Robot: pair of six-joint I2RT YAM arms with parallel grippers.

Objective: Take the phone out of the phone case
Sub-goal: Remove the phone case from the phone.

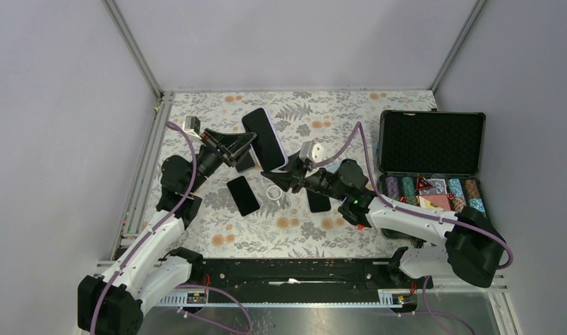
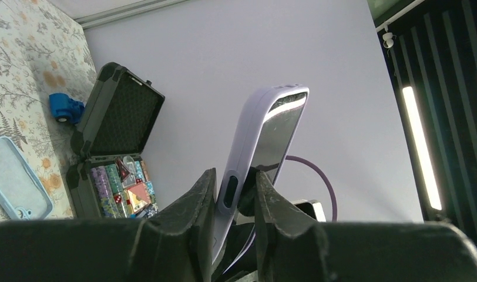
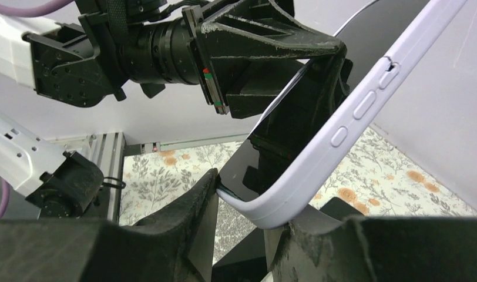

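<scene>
A phone (image 1: 265, 138) in a lavender phone case (image 2: 248, 135) is held up off the floral table between both arms. My left gripper (image 1: 249, 143) is shut on it from the left; in its wrist view one finger (image 2: 204, 200) lies on the case's back and the other (image 2: 268, 202) on the dark screen (image 2: 277, 141). My right gripper (image 1: 279, 174) is part open around the lower corner. There its left finger (image 3: 204, 200) touches the glass (image 3: 265, 158) and its right finger (image 3: 301, 226) sits under the case's rim (image 3: 353, 111). The left gripper (image 3: 295, 53) shows behind.
Two bare black phones (image 1: 243, 195) (image 1: 318, 201) and a white ring (image 1: 274, 192) lie on the table below the held phone. An open black box of poker chips (image 1: 432, 160) stands at the right. A clear blue case (image 2: 13, 176) and a blue toy (image 2: 64, 107) lie further off.
</scene>
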